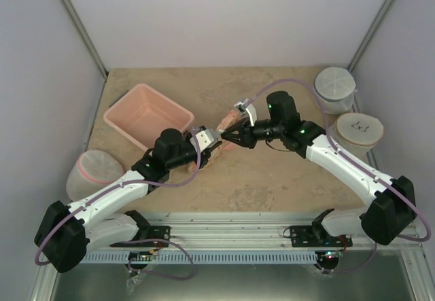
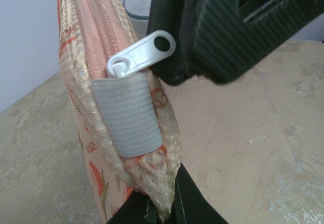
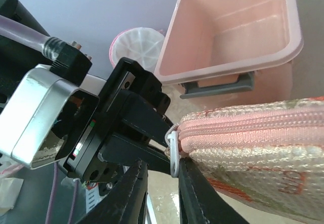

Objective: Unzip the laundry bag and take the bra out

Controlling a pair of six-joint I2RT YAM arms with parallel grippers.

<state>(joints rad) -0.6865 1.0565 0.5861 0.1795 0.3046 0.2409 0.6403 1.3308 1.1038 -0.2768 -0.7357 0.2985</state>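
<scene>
The laundry bag point(image 2: 86, 107) is held up on edge above the table, its pink zipper closed and running along the top point(image 3: 253, 133). My left gripper point(image 2: 162, 209) is shut on the bag's bottom corner, just below a grey fabric tab point(image 2: 129, 115). The white zipper pull point(image 3: 173, 153) sticks out at that end. My right gripper point(image 3: 162, 183) straddles the pull: one finger touches it, the other stands a little apart. The top view shows both grippers meeting at the bag point(image 1: 231, 119) at mid-table. The bra is hidden.
A pink plastic tub point(image 1: 146, 114) stands just behind the left gripper. Round white mesh containers stand at the back right point(image 1: 334, 87), right point(image 1: 359, 130) and near left point(image 1: 95, 168). The right arm's black fingers point(image 2: 217, 32) fill the upper part of the left wrist view.
</scene>
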